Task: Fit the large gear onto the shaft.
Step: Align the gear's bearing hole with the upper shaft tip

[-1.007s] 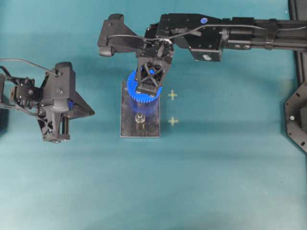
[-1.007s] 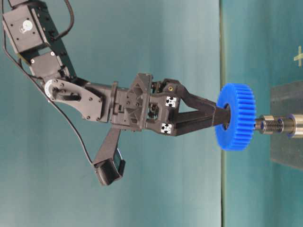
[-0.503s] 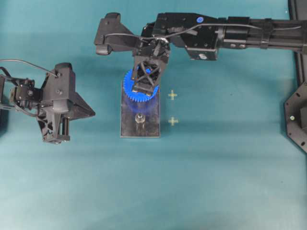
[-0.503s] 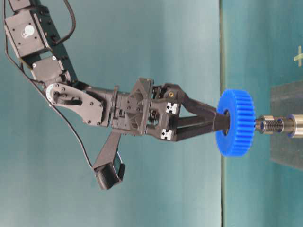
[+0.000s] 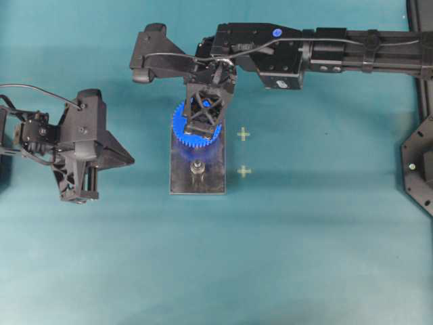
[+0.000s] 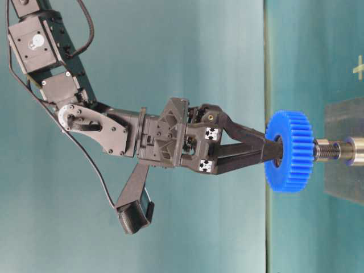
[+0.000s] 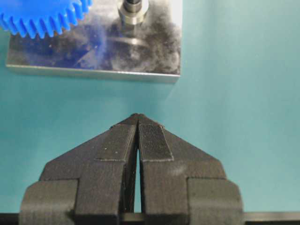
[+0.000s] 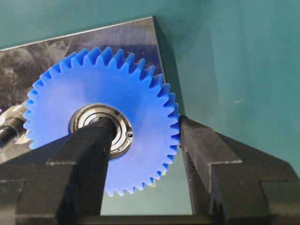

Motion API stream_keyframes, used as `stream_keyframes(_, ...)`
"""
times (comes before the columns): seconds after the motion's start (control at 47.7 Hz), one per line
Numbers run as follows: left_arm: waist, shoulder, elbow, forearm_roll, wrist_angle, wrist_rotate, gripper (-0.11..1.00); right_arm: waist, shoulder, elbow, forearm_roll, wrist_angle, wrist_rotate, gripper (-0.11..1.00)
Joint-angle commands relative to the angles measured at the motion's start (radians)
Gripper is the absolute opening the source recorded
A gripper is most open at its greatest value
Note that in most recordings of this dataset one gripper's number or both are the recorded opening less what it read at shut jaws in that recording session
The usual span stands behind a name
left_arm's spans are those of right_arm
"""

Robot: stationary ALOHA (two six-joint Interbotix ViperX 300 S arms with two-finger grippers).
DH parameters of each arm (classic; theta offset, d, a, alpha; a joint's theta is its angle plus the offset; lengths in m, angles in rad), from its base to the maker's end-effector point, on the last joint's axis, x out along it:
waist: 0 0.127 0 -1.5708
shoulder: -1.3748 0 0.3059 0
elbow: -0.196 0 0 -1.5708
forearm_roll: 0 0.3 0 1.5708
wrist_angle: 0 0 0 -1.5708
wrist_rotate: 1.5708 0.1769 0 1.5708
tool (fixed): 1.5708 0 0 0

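Note:
The large gear (image 8: pixel 136 93), bright blue with a silver bearing hub (image 8: pixel 89 119), is held level over the far end of the dark grey plate (image 5: pixel 196 183). My right gripper (image 8: pixel 145 126) is shut on it, one finger over the hub and one on the toothed rim. It also shows in the overhead view (image 5: pixel 203 125). The shaft is hidden under the gear. The twin peg (image 5: pixel 197 168) stands bare beside it. In the table-level view the gear (image 6: pixel 290 151) sits at the tip of a silver peg (image 6: pixel 330 151). My left gripper (image 7: pixel 137 117) is shut and empty, left of the plate (image 5: pixel 128 160).
Two yellow cross marks (image 5: pixel 243 134) (image 5: pixel 243 171) lie on the teal table just right of the plate. Black equipment (image 5: pixel 419 162) stands at the right edge. The left arm's body (image 5: pixel 74 145) sits at the left edge.
My right gripper has lowered the large gear toward the plate, so it now reaches the peg's tip. The arm has shifted slightly left. The left arm has not moved.

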Motion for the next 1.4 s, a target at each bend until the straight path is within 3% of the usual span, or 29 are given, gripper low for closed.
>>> stream_keyframes(0.0, -0.002, -0.006, -0.020, 0.003, -0.009, -0.002, 0.00, 0.003, -0.018, -0.025, 0.000, -0.008, -0.003, 0.49)
stream_keyframes(0.734, -0.002, 0.003, -0.015, 0.002, -0.037, -0.002, 0.00, -0.003, -0.018, -0.025, -0.002, 0.008, 0.008, 0.49)
stream_keyframes(0.881, -0.002, 0.008, -0.015, 0.002, -0.043, -0.003, 0.00, -0.003, -0.017, -0.025, 0.000, 0.021, 0.002, 0.71)
stream_keyframes(1.384, -0.003, 0.011, -0.014, 0.002, -0.044, -0.043, 0.00, 0.014, -0.023, -0.021, 0.000, 0.057, -0.002, 0.70)
